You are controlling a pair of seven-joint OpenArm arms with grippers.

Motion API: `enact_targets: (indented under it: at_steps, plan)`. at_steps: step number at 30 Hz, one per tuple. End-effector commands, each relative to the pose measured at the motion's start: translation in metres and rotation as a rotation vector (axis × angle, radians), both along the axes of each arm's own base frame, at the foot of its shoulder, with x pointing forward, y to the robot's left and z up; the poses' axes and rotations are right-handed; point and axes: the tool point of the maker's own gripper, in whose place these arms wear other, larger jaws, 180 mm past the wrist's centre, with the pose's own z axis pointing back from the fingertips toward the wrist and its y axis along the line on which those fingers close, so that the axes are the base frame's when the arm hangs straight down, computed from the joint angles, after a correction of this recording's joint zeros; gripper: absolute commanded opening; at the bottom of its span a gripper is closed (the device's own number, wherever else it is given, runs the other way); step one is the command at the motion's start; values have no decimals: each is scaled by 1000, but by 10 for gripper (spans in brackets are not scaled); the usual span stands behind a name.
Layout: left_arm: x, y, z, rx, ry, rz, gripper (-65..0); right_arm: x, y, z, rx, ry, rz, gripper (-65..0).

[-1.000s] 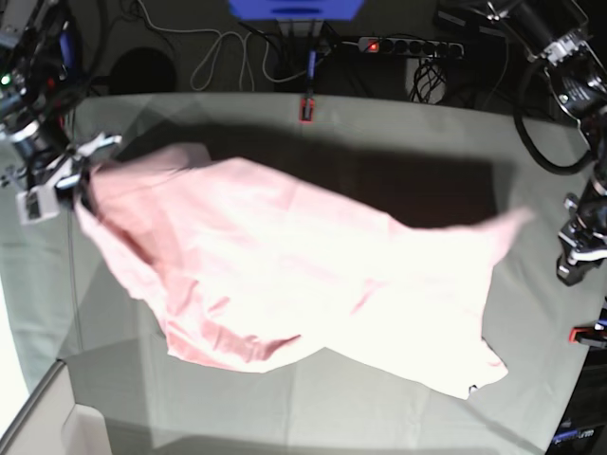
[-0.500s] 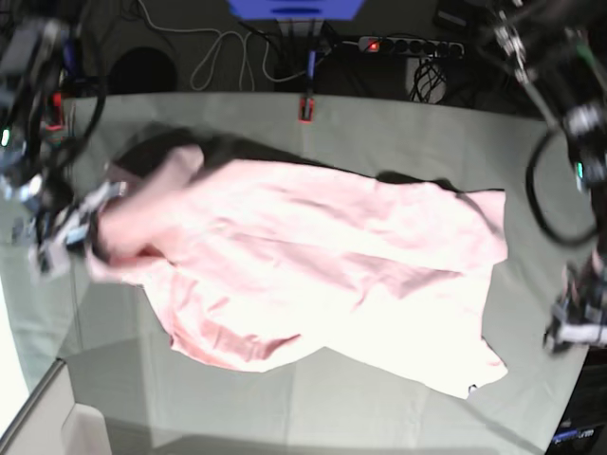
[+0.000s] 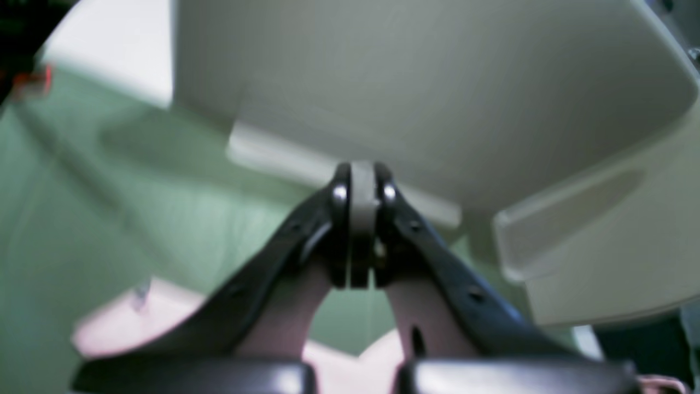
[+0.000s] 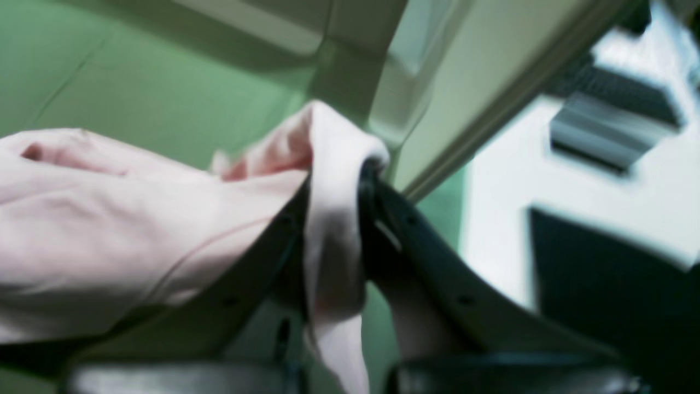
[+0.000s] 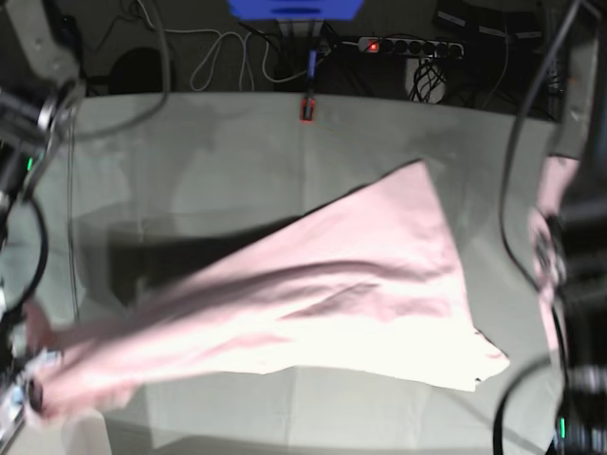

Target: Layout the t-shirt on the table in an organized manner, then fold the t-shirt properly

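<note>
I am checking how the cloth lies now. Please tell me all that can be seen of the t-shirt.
The t-shirt is pale pink, soft and creased; no lettering shows. It lies stretched slantwise across the grey-green table, narrowing to a bunched end at the base view's lower left. There the right gripper is shut on a fold of it, which wraps over one of the fingers. The wide end rests on the table. The left gripper is shut, holding nothing.
</note>
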Motion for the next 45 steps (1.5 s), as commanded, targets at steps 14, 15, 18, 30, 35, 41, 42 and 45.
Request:
enact_targets:
  at_steps: [14,15,18,30,35,41,42,45]
  plan:
    - [-34,-57,-69,-150,210,-225,-644,-10,26,31,-30,-139,20,-650]
    - [-47,-55,-105,-191,278,-222,-636,-16,31,16,-19,-121,32,-650]
    - [-87,-68,-198,-325,415,-194,-583,-31,40,-16,6,-89,59,-650]
    - [-252,-171,-366,-362,766,-291,-149,-57,57,-64,55,-5,77,-650]
    - [-295,-187,-392,-239,690,-250,-146,-65,58,-77,60,24,76,-650]
    - [-324,-204,-411,-210,719,-281,-147,-72,58,-86,61,47,76,-650]
    - [-329,-211,-416,-210,737,-292,-147,-73,59,-88,62,50,76,-650]
    - [-322,-234,-419,-230,758,-321,-151,-74,59,-88,64,51,76,-650]
